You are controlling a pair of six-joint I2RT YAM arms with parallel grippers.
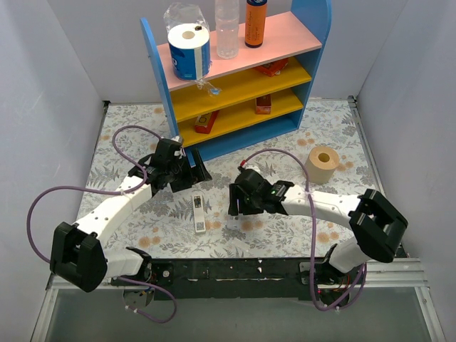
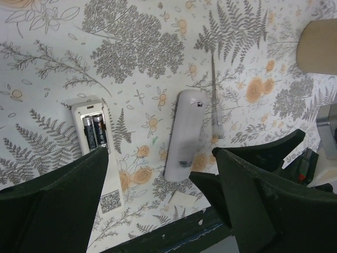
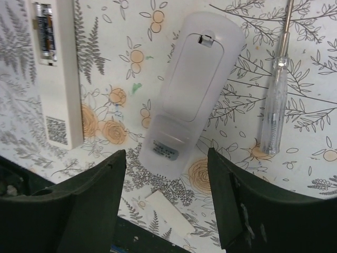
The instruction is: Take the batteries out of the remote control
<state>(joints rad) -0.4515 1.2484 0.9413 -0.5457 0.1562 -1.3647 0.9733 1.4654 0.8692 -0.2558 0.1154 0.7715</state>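
A slim white remote (image 1: 199, 212) lies face down between my arms with its compartment open. Two dark batteries (image 2: 95, 132) sit side by side in it, also in the right wrist view (image 3: 45, 25). A wider white remote (image 2: 181, 134) lies beside it with its back cover on. A small loose white cover (image 3: 166, 211) lies by the table's front edge. My left gripper (image 1: 191, 171) is open and empty above and behind the slim remote (image 2: 160, 153). My right gripper (image 1: 237, 203) is open and empty over the wider remote's (image 3: 192, 84) lower end (image 3: 166, 153).
A clear-handled screwdriver (image 3: 276, 100) lies right of the wider remote. A paper roll (image 1: 323, 165) stands at the right. A blue shelf unit (image 1: 239, 78) with bottles and boxes stands at the back. The table's black front edge (image 2: 174, 232) is close by.
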